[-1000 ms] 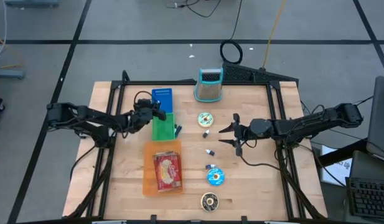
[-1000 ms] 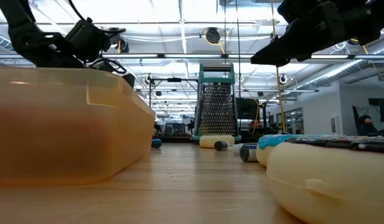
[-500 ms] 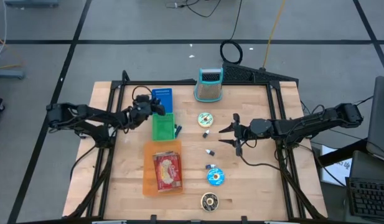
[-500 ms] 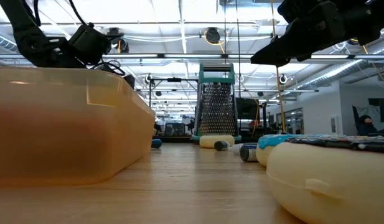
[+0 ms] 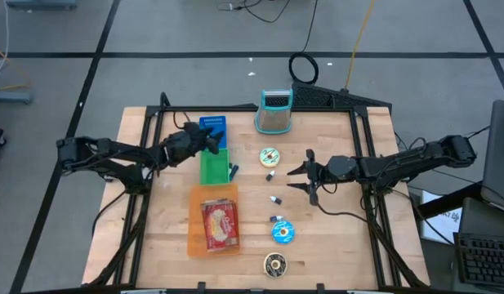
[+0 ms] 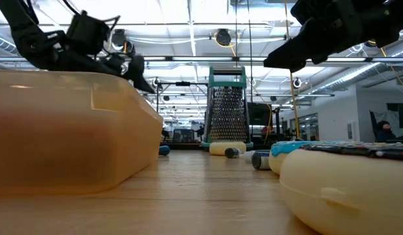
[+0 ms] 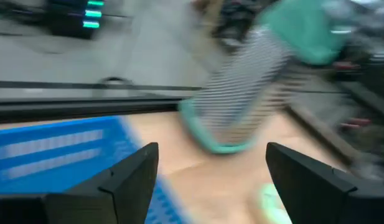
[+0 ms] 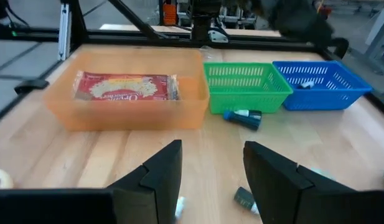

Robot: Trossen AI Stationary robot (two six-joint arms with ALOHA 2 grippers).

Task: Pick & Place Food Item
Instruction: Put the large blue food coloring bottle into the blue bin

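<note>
The food item, a red packet, lies flat in an orange bin at the table's near left. My left gripper hangs open and almost level over the place where a blue basket meets a green basket; there is nothing between its fingers. Right of the table's middle, my right gripper is open and above the table. It points toward the left edge and holds nothing.
A metal grater stands at the far middle. Small toy donuts and little tubes lie scattered in the middle. A blue tube lies beside the green basket. Bare wood shows at the near right.
My left gripper has risen a little and swung toward the table's far edge and the grater. It has tipped up to nearly level, and its fingers have opened wide.
</note>
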